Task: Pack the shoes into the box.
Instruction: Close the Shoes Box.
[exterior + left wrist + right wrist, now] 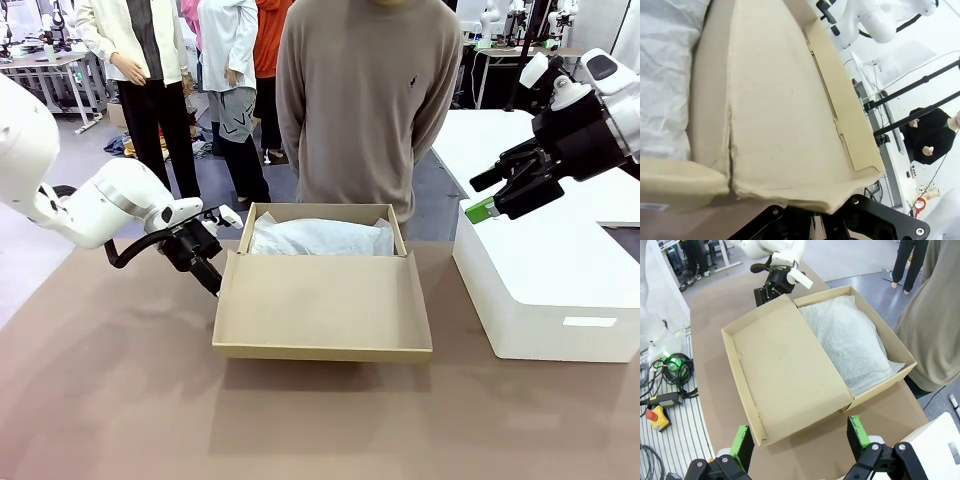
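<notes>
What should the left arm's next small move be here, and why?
Probably swing the lid up and over toward the box. The left gripper, jaws shut, sits at the lid's left edge; tissue paper covers the contents, and the right gripper hangs open, clear of the box.

Robotics lab, more robot arms (497, 14) at bg tables (40, 62), e-stop button (657, 417), cables (671, 366)
</notes>
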